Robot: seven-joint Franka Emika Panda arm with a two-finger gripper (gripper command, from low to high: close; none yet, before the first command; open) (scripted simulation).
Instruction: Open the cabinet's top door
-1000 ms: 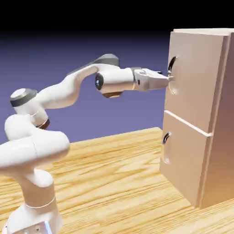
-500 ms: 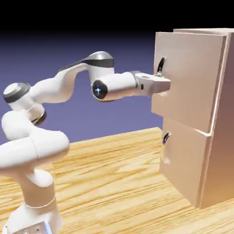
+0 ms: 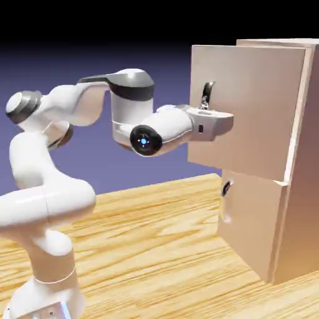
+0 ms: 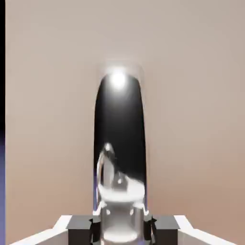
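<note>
The pale beige cabinet (image 3: 302,187) stands at the exterior view's right. Its top door (image 3: 255,106) sticks out well in front of the cabinet face, toward the arm. My gripper (image 3: 210,109) is shut on the top door's curved dark metal handle (image 3: 207,93), whose upper end shows above the hand. In the hand view the handle (image 4: 119,134) fills the middle as a tall shiny dark bar against the beige panel (image 4: 191,95). It runs down between my grey fingertips (image 4: 80,225), and the gripper (image 4: 119,228) is closed around its lower part.
The shorter lower door (image 3: 252,218) sits flush with its small handle (image 3: 226,188) below the protruding top panel. The wooden table (image 3: 156,249) spreads under the arm. The arm's elbow (image 3: 131,87) is folded high to the left of the cabinet.
The top door has come steadily outward from the cabinet face, toward the exterior view's left. My hand moved back with the handle in it, and the elbow folded up.
</note>
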